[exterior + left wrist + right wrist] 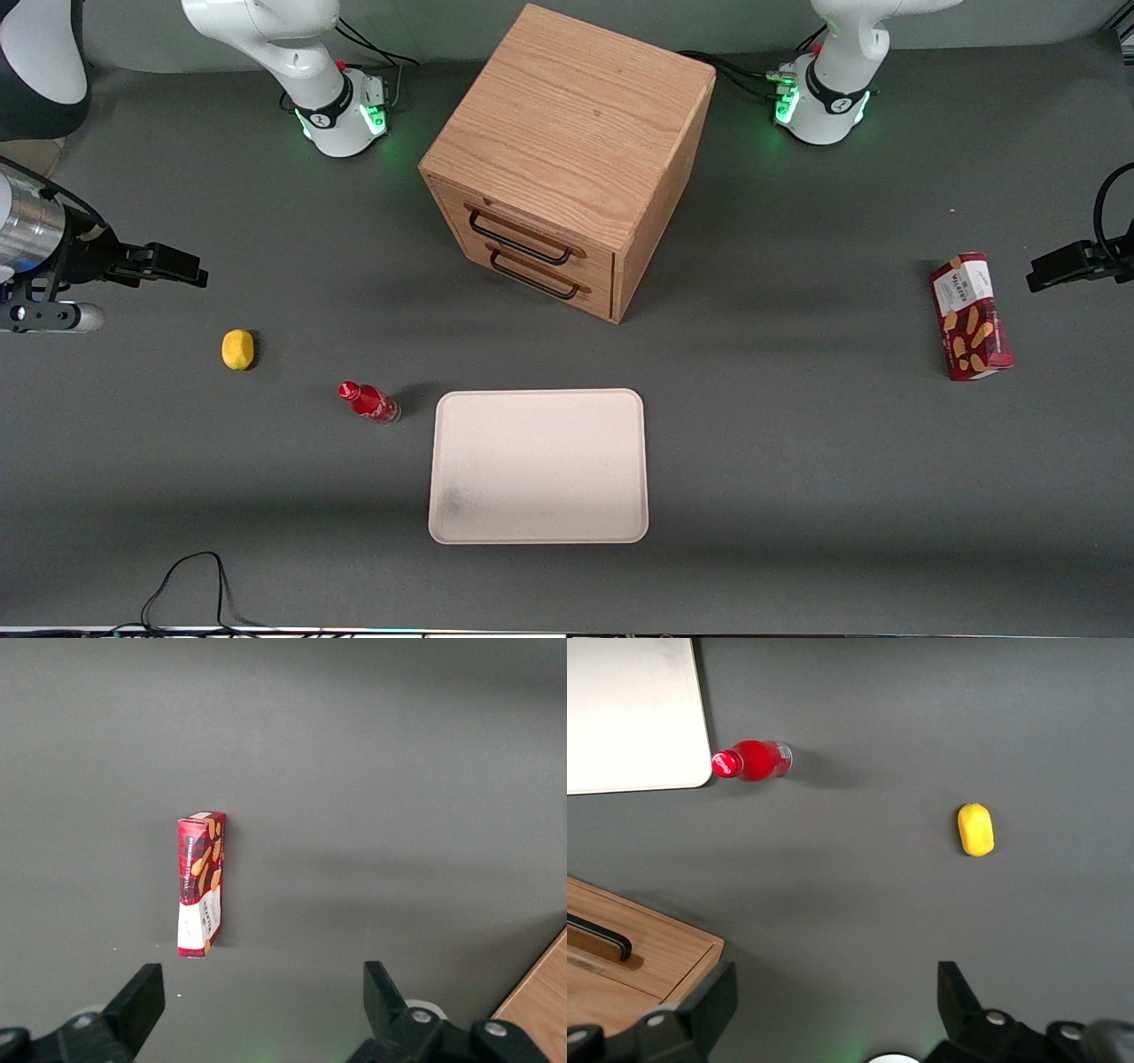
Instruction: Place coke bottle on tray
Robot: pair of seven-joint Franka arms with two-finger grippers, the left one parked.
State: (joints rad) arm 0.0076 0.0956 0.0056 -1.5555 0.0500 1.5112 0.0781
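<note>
Red and small, the bottle (369,402) stood on the grey table (797,496) at lower left of the front frame, just beside the tray's (539,465) short edge but not on it. The tray itself carried nothing, only a faint smudge. So I judged the task as not yet begun: the grasp, the lift and the placing were all left.

The gripper (182,265) hung at the left edge of the front frame, well apart from the bottle, with its fingers (713,997) spread wide and nothing between them.

Counting the things: one bottle, one tray, one yellow lemon (237,349) near the bottle, one wooden cabinet (567,159) with two drawers (532,257) at upper centre, and one red biscuit box (970,316) at the right of the frame.
</note>
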